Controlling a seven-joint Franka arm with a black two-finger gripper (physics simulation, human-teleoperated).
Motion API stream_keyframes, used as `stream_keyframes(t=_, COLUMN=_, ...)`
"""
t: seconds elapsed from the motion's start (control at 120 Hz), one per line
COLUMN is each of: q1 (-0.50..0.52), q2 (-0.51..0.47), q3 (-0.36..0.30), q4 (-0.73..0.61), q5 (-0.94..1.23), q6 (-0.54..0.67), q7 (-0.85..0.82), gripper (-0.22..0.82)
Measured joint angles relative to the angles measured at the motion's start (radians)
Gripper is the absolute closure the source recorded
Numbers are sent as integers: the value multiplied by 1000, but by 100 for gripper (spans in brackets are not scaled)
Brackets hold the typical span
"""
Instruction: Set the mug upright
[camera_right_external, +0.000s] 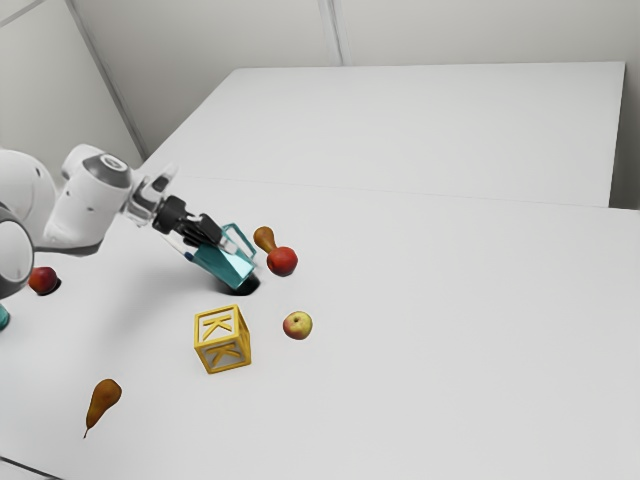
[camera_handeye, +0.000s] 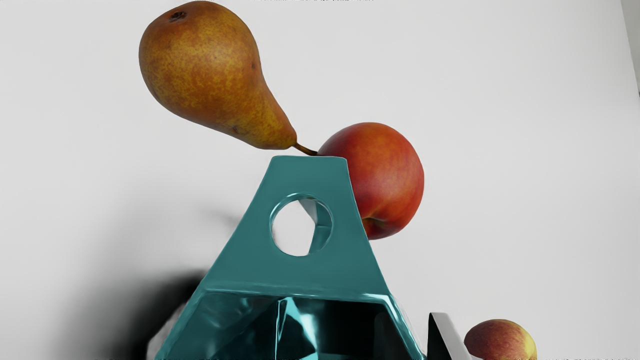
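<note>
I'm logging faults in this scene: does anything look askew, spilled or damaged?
Yes, the teal mug is askew: it is tilted at the gripper, when a mug would normally stand upright on its base. I see no spill or damage.

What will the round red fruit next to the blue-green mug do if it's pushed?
The red fruit would probably roll, because it looks nearly round. Its smooth-looking skin might make it a bit slippery. It might bump the pear, whose stem points toward it.

White arm at nine o'clock in exterior view, rounded segments, grey joint bands, small dark dots; black gripper, pale grey fingertips.
</note>
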Motion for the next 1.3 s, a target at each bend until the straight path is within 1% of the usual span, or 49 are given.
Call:
stream_keyframes(t=0.167, q1=-25, q2=-100, q3=0, q4=-39, q5=36, q6=12, q7=10, gripper=73)
stream_keyframes(t=0.258, q1=-62, q2=-151, q3=1, q4=-40, q5=132, q6=17, q7=-5, gripper=74)
stream_keyframes(t=0.433, q1=-141, q2=-204, q3=1, q4=-43, q5=335, q6=23, q7=-86, gripper=74)
stream_keyframes(t=0.567, q1=-191, q2=-263, q3=1, q4=-93, q5=442, q6=42, q7=-165, gripper=74)
stream_keyframes(t=0.75, q1=-232, q2=-334, q3=0, q4=-183, q5=536, q6=109, q7=-265, gripper=74)
stream_keyframes(t=1.15, q1=-261, q2=-411, q3=-29, q4=-370, q5=623, q6=366, q7=-415, gripper=76)
stream_keyframes(t=1.3, q1=-274, q2=-438, q3=-30, q4=-417, q5=637, q6=428, q7=-456, gripper=77)
